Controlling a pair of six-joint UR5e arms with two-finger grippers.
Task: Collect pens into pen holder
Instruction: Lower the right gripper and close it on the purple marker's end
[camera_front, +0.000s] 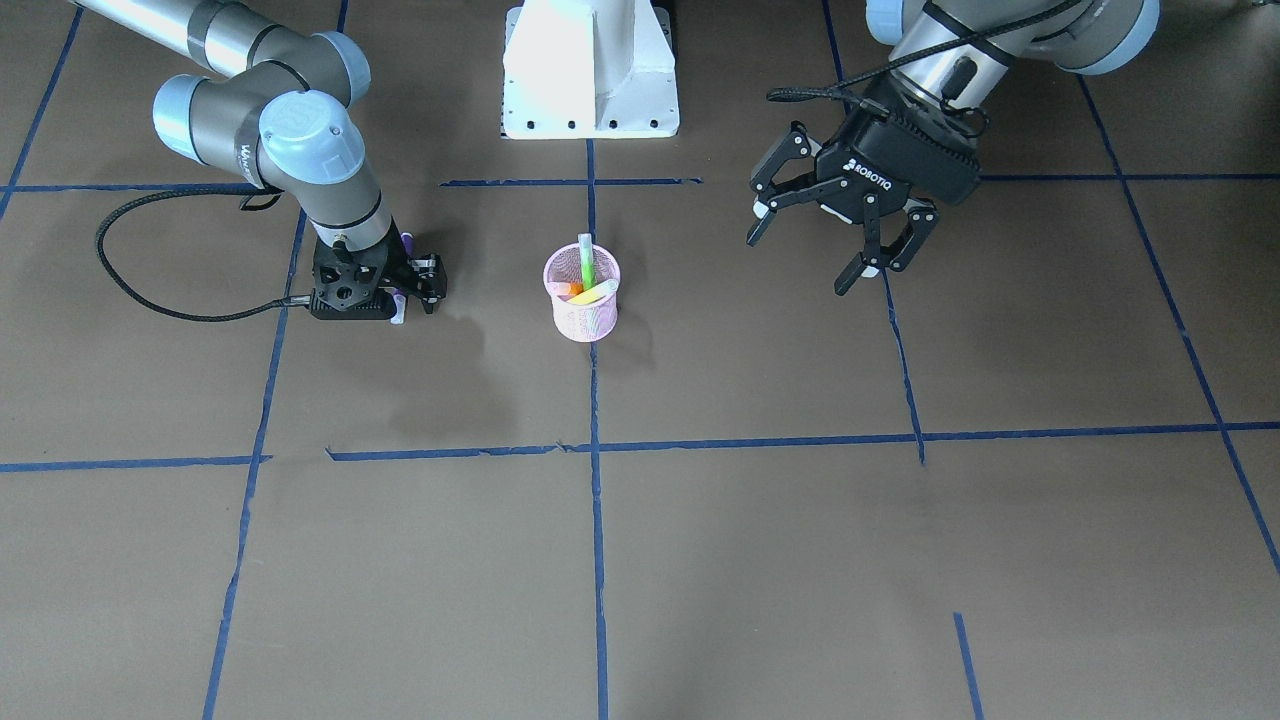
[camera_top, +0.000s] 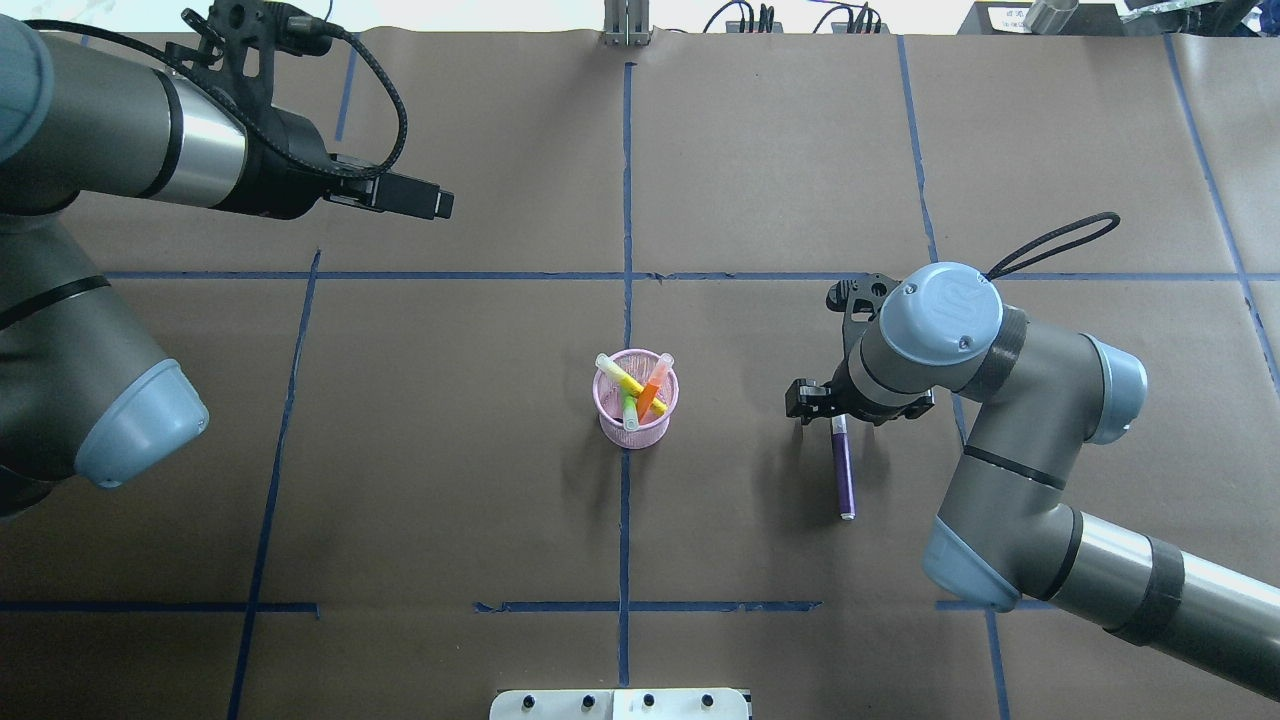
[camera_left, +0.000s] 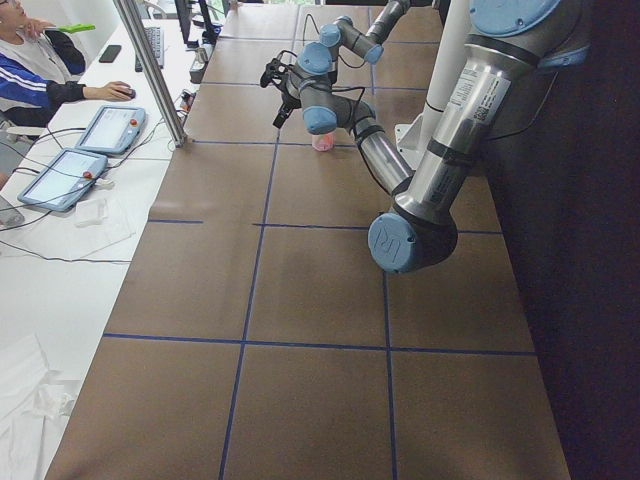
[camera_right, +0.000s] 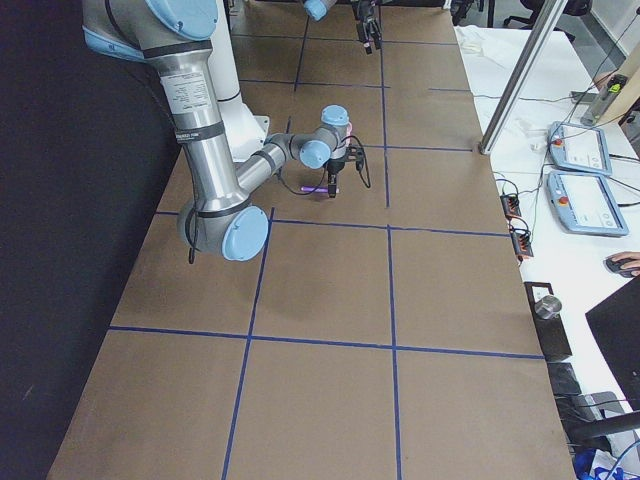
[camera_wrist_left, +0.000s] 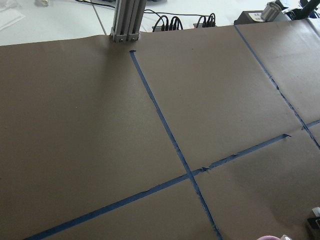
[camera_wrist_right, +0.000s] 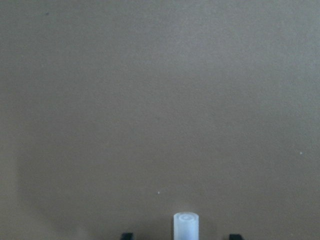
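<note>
Right end effector (camera_front: 405, 290), fingers spread, straddles one end of the purple pen (camera_top: 845, 470) lying flat.

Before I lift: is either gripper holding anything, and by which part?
Nothing held. Fingers of the right gripper straddle the purple pen at its cap, gaps showing; left gripper open, empty.

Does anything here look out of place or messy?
One purple pen lies flat on the table, apart from the pink cup where the other pens stand leaning. The right tool sits over its end. Nothing looks spilled or broken.
</note>
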